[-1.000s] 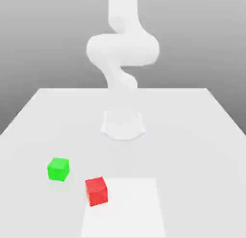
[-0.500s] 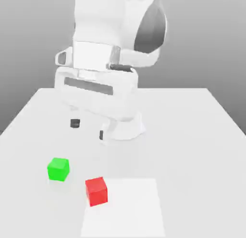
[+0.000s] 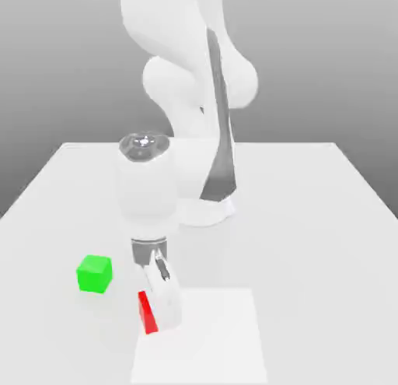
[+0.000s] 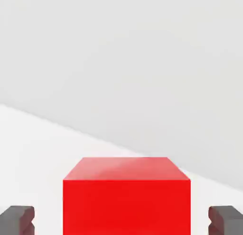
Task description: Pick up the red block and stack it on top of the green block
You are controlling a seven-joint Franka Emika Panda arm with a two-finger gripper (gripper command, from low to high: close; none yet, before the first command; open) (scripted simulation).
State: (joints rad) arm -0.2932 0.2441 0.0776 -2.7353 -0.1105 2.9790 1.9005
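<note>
The red block [image 3: 145,312] rests on the table at the far left corner of a paler square patch, mostly hidden behind my gripper [image 3: 159,320], which has come down over it. In the hand view the red block [image 4: 126,196] sits between my two dark fingertips [image 4: 16,220], and a gap shows on each side, so the gripper is open around it without touching. The green block [image 3: 95,274] stands alone on the table toward the exterior view's left of the red one, a short way off.
A white table [image 3: 311,220] carries both blocks. The paler square patch [image 3: 210,337] lies at the near edge. My arm's base [image 3: 204,208] stands at the middle of the table behind the blocks.
My hand has dropped from high above the table down onto the red block and now straddles it. Neither block has moved.
</note>
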